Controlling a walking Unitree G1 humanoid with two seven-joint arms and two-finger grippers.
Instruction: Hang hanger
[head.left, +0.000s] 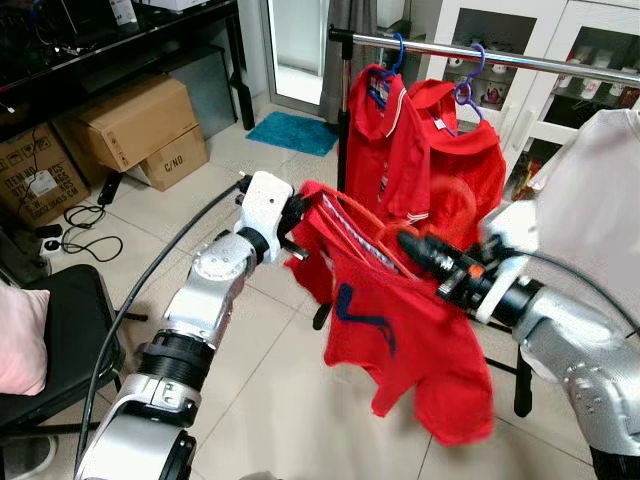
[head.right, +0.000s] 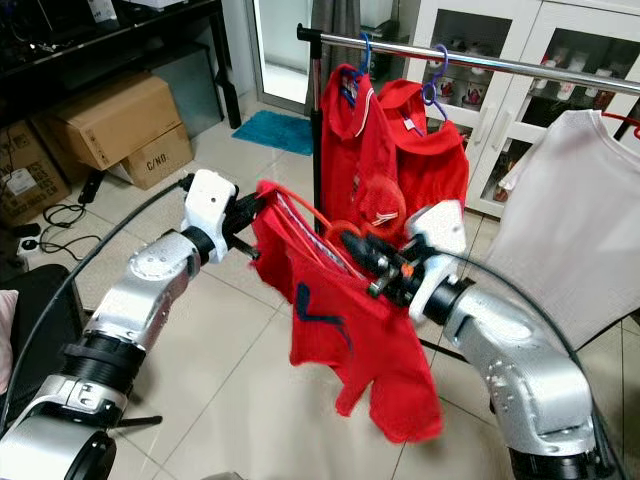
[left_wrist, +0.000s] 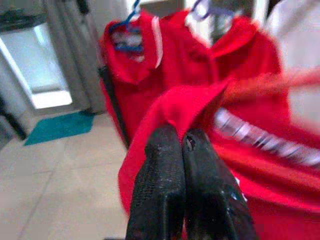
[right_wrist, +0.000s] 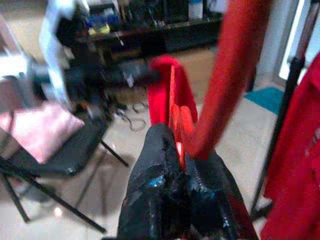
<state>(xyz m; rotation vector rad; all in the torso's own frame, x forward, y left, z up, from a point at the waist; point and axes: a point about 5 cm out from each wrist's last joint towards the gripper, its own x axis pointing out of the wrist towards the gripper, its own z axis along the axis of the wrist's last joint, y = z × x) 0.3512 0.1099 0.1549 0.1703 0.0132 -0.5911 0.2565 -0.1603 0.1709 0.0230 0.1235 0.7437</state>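
Two claws carry the red shirt on its hanger (head.left: 400, 330) at 6 o'clock of the rail (head.left: 520, 58): left claw (head.left: 297, 240) pinches the shoulder, right claw (head.left: 412, 246) clamps the hanger. If the shirt swings, its hook could miss the rail or snag the hung red shirts (head.left: 420, 150).

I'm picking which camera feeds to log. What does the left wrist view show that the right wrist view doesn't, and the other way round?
Left wrist view alone: the blue hanger and purple hanger carrying hung red shirts, and the left gripper shut on a fold of the red shirt being carried.

Right wrist view alone: the black chair with a pink cushion, the black desk, and the right gripper shut on an orange-red hanger.

Both: the carried red shirt, the teal mat, the tiled floor.
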